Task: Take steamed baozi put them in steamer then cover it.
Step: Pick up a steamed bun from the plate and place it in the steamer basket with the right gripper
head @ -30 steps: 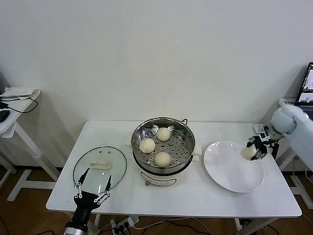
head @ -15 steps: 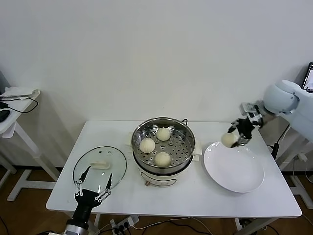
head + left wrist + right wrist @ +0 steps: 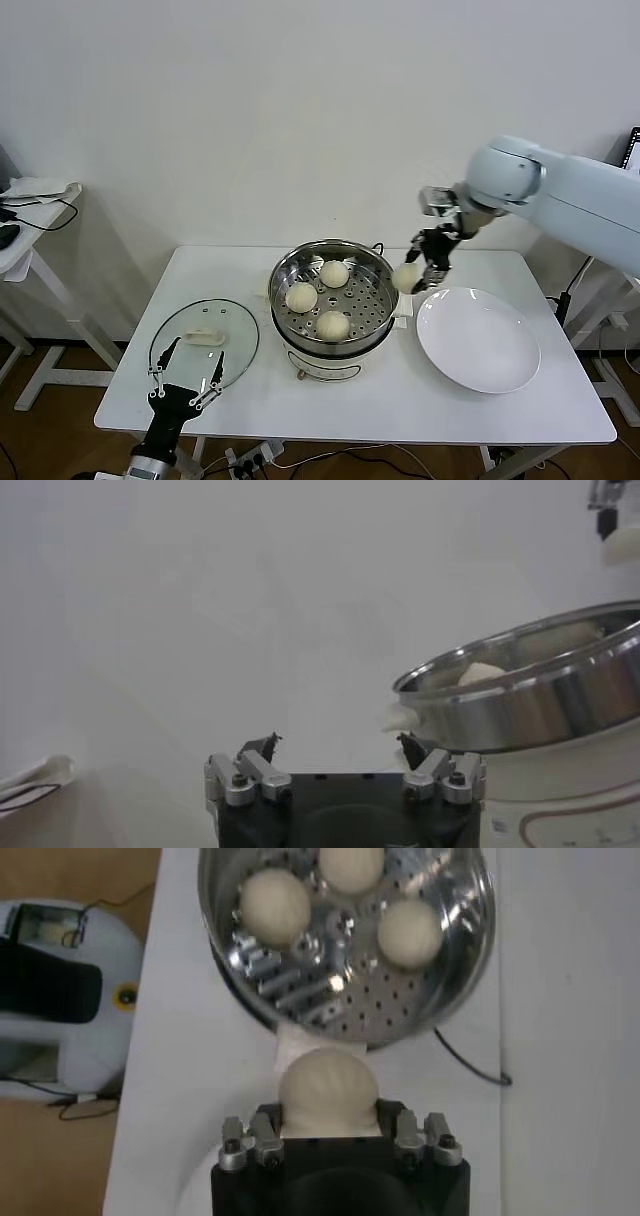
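The steel steamer (image 3: 335, 262) stands mid-table on its white base with three baozi (image 3: 332, 324) on the perforated tray; it also shows in the right wrist view (image 3: 345, 943) and the left wrist view (image 3: 530, 695). My right gripper (image 3: 415, 275) is shut on the fourth baozi (image 3: 406, 278), held in the air just right of the steamer's rim; the bun (image 3: 327, 1088) sits between the jaws. The glass cover (image 3: 205, 342) with its white handle lies flat on the table at left. My left gripper (image 3: 185, 385) is open and empty at the cover's near edge, and it also shows in the left wrist view (image 3: 340, 750).
A flat white plate (image 3: 478, 340) lies right of the steamer, bare. A white side table (image 3: 30, 215) with cables stands at far left. A laptop edge (image 3: 632, 165) shows at far right. The table's front edge runs just below my left gripper.
My right gripper has carried the baozi up off the plate and leftward to the steamer's right rim. The left arm has barely moved.
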